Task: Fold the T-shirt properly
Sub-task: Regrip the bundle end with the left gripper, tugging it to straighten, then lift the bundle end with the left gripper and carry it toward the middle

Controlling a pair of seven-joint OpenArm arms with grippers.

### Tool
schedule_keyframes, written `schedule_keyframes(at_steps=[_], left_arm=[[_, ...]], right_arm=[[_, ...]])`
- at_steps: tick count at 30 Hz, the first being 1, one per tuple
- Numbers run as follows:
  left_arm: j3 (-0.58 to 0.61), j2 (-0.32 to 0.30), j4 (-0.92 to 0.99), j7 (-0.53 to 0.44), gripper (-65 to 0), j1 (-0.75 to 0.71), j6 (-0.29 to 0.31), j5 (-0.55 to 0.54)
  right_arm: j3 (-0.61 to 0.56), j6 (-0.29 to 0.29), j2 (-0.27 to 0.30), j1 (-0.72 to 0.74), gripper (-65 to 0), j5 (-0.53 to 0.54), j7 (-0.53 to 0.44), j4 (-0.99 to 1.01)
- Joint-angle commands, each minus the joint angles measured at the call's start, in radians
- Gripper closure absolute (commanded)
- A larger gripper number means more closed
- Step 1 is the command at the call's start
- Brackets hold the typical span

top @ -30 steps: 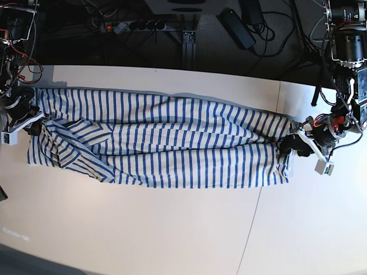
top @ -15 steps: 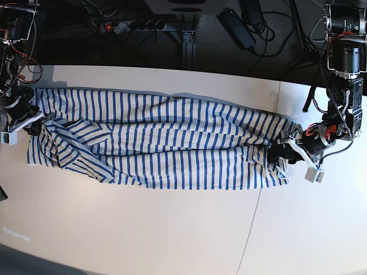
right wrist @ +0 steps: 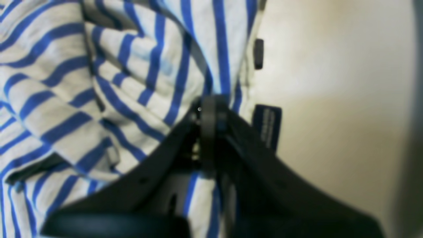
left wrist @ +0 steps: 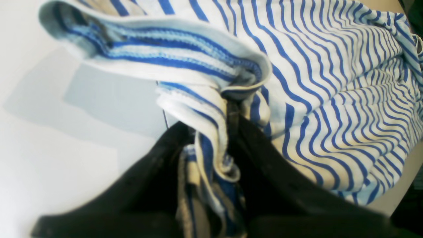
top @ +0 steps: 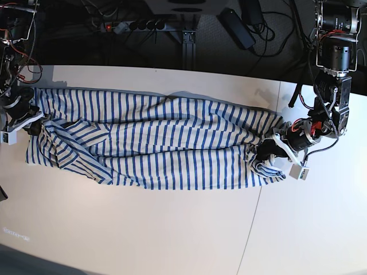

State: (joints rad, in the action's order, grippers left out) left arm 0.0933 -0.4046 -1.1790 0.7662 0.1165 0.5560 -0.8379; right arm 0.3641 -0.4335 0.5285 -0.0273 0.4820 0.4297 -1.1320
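Left gripper [left wrist: 211, 155] is pinching a bunched fold of the shirt [top: 155, 140], its two dark jaws closing on the hemmed edge, which is rising between them in the left wrist view; in the base view this gripper [top: 269, 152] is sitting at the shirt's right end, where the cloth is gathering into a small puckered lump. Right gripper [right wrist: 210, 109] is clamping the shirt's other end, jaws meeting tight on a thin layer of striped fabric, with a small dark tag [right wrist: 268, 127] hanging just beside them off the cloth's edge; in the base view it [top: 31, 127] is holding the shirt's left end near the tabletop's [top: 172, 229] left edge. Between the two grippers the shirt is lying stretched out long and narrow across the tabletop, blue stripes running across its width, with lengthwise folds and creases running through its middle. At its left end a sleeve-like flap is lying spread toward the near side. Toward its right end the upper layer is curling over in a loose open loop, casting a soft shadow on the pale tabletop beside it. Behind the shirt's far edge, off the tabletop, cables and a power strip [top: 135, 26] are lying in shadow.
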Motion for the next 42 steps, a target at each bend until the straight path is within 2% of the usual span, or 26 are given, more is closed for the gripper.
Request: schedule_keyframes(at_steps=[1, 4, 9, 13, 17, 19, 23, 25, 29, 35, 42], left_arm=[[-0.002, -0.008, 0.004, 0.044, 0.0, 0.003, -0.013, 0.065], [-0.039, -0.008, 0.004, 0.046, 0.0, 0.017, -0.013, 0.065], [-0.166, -0.008, 0.004, 0.046, 0.0, 0.019, -0.008, 0.034], [-0.241, -0.008, 0.003, 0.046, 0.0, 0.019, 0.055, -0.008], [-0.252, -0.009, -0.018, 0.047, 0.0, 0.019, 0.063, -0.018], [-0.252, -0.009, -0.04, 0.047, 0.0, 0.019, 0.063, -0.018], [-0.252, -0.009, -0.097, 0.047, 0.0, 0.019, 0.065, -0.014], [-0.252, -0.009, -0.124, 0.05, 0.0, 0.019, 0.065, -0.006], [-0.252, -0.014, -0.165, 0.053, 0.0, 0.019, 0.065, 0.021], [-0.252, -0.035, -0.251, 0.055, 0.0, 0.019, 0.065, 0.055], [-0.226, -0.039, -0.353, 0.138, 0.0, 0.019, 0.065, 0.058]], right_arm=[[0.002, -0.068, 0.018, 0.002, 0.0, 0.007, 0.019, -0.005], [0.002, -0.068, 0.02, 0.002, 0.0, 0.033, 0.02, -0.005], [0.002, -0.068, 0.02, 0.002, 0.0, 0.095, 0.019, -0.008], [0.002, -0.068, 0.019, 0.002, 0.0, 0.15, 0.019, -0.018], [0.002, -0.068, 0.019, 0.002, 0.0, 0.166, 0.019, -0.018], [0.002, -0.068, 0.019, 0.002, -5.9, 0.167, 0.019, -0.018], [0.002, -0.068, 0.02, 0.002, -27.3, 0.185, 0.039, -0.02], [0.002, -0.069, 0.019, 0.002, -33.8, 0.185, 0.045, -0.036], [0.003, -0.069, 0.019, 0.002, -34.1, 0.185, 0.047, -0.116], [0.003, -0.069, 0.019, 0.002, -34.1, 0.217, 0.104, -0.294], [0.003, -0.068, 0.013, 0.002, -34.1, 0.212, 0.108, -0.351]])
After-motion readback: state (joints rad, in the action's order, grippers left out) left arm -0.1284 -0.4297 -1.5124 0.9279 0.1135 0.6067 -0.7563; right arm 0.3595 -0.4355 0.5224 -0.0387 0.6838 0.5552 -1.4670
